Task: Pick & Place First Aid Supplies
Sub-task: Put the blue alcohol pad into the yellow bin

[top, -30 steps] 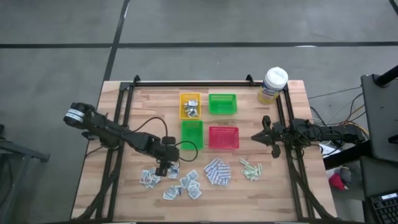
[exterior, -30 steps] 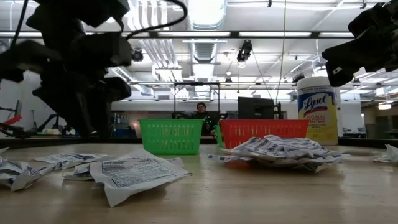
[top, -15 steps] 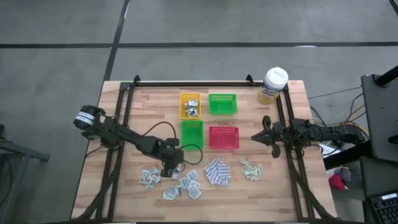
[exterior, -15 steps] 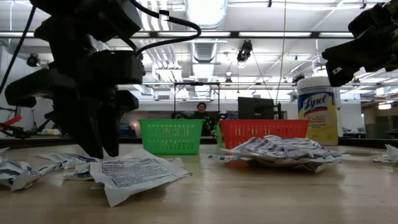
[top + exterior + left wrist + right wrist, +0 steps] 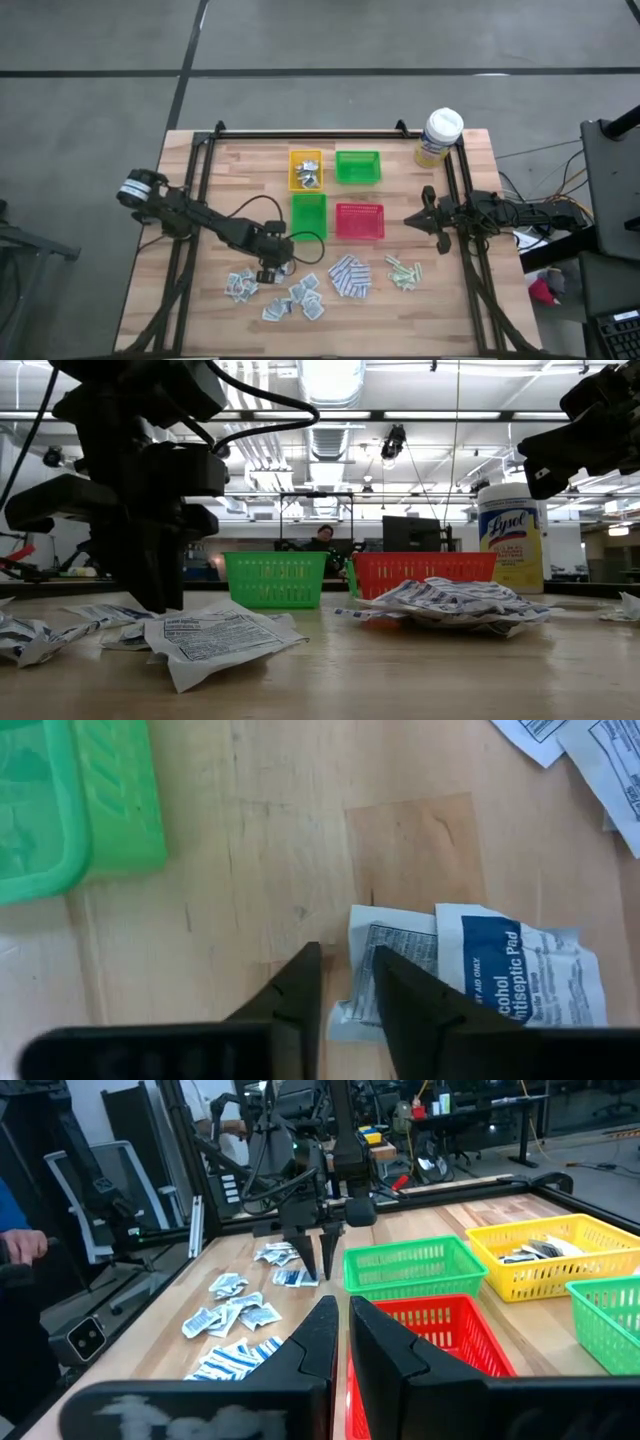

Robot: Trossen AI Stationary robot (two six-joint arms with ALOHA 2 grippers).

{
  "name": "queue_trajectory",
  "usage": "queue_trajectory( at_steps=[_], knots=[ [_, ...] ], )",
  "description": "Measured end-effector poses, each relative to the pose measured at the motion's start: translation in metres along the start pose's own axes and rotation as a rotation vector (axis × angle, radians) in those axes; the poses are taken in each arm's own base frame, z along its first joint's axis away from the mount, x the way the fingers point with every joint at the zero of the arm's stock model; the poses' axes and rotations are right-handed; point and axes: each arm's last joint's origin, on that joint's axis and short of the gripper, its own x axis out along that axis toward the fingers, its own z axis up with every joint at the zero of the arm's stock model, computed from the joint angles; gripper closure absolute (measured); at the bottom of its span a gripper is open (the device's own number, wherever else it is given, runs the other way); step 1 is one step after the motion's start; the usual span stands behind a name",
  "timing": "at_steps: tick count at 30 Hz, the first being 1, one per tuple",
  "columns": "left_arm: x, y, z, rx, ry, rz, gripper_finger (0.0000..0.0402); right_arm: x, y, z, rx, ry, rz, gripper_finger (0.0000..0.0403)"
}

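Pale wood planks form the table (image 5: 200, 300), framed by dark rails; beyond it the low view shows a workshop with ceiling strip lights, ducts, desks, monitors and a seated person far behind the baskets. The left gripper (image 5: 345, 982) is lowered to the tabletop with its fingers (image 5: 295, 995) drawn to a narrow gap, straddling the edge of a white sachet (image 5: 385, 980); a closed hold on it cannot be confirmed. Overlapping that sachet, just beside the fingers, lies a blue-and-white packet (image 5: 520, 975) printed "Antiseptic Pad". A green basket (image 5: 70, 800) stands ahead of this gripper. More white sachets (image 5: 290, 295) are scattered around it on the near side, with a heap of blue-patterned pads (image 5: 348, 277) and pale green strips (image 5: 403, 271) farther toward the right arm. The nearest sachet in the low view carries fine printed text too small to read. The right gripper (image 5: 340, 1320) waits above the table just inside its right rail, fingers nearly together, holding nothing. A yellow canister (image 5: 510, 538) labelled "Lysol" stands at the far right corner.
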Motion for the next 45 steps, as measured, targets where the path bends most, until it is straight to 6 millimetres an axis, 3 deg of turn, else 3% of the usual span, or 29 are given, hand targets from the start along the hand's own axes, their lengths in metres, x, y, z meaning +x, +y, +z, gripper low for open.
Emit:
queue_trajectory(
  at_steps=[6, 12, 22, 25, 30, 33, 39, 45],
  knots=[
    [0.000, 0.000, 0.000, -0.001, 0.004, 0.002, 0.0392, 0.000, 0.000, 0.000, 0.000, 0.000, 0.000, 0.0374],
    [-0.004, 0.001, 0.002, 0.001, 0.031, 0.039, 0.0400, 0.000, 0.000, 0.000, 0.000, 0.000, 0.000, 0.0374],
    [-0.057, 0.015, 0.012, 0.011, 0.109, 0.436, 0.0401, 0.000, 0.000, 0.000, 0.000, -0.001, 0.000, 0.0374],
    [-0.068, 0.014, 0.013, 0.001, 0.097, 0.331, 0.0401, 0.000, 0.000, 0.000, 0.000, 0.000, 0.000, 0.0374],
    [-0.076, 0.003, 0.014, 0.010, 0.105, -0.158, 0.0401, 0.000, 0.000, 0.000, 0.000, 0.000, 0.000, 0.0374],
    [-0.078, -0.002, 0.020, 0.004, 0.045, -0.302, 0.0401, 0.000, 0.000, 0.000, 0.000, 0.000, 0.000, 0.0374],
    [-0.080, -0.001, 0.045, -0.049, -0.209, -0.315, 0.0401, 0.000, 0.000, 0.000, 0.000, 0.000, 0.000, 0.0374],
    [-0.087, 0.017, 0.069, -0.209, -0.461, -0.184, 0.0401, 0.000, 0.000, 0.000, 0.000, 0.000, 0.000, 0.0374]
  ],
)
